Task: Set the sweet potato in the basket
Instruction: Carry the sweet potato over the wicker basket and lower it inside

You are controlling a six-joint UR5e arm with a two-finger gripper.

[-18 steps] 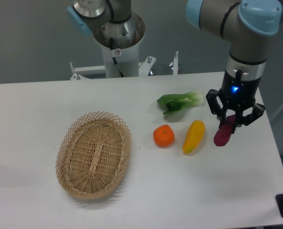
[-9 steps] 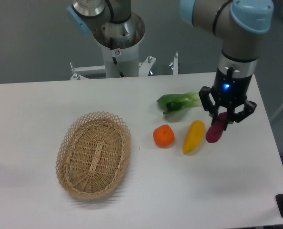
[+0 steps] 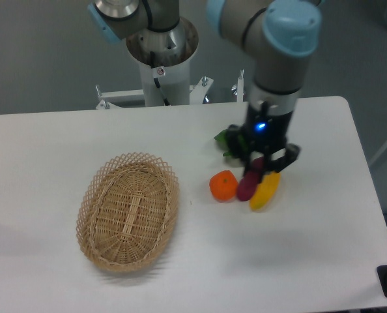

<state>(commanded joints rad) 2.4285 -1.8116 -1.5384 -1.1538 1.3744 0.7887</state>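
Sweet potato | clamped in gripper, hanging mid-frame between orange fruit and yellow vegetable; carried leftward from right side since a second ago | basket lower left, well apart; transport under way

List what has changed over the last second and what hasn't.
The gripper, shut on the sweet potato throughout, has carried it left, toward the basket; it now hangs in front of the yellow vegetable, beside the orange fruit. Basket, fruit, yellow vegetable and leafy green have not moved.
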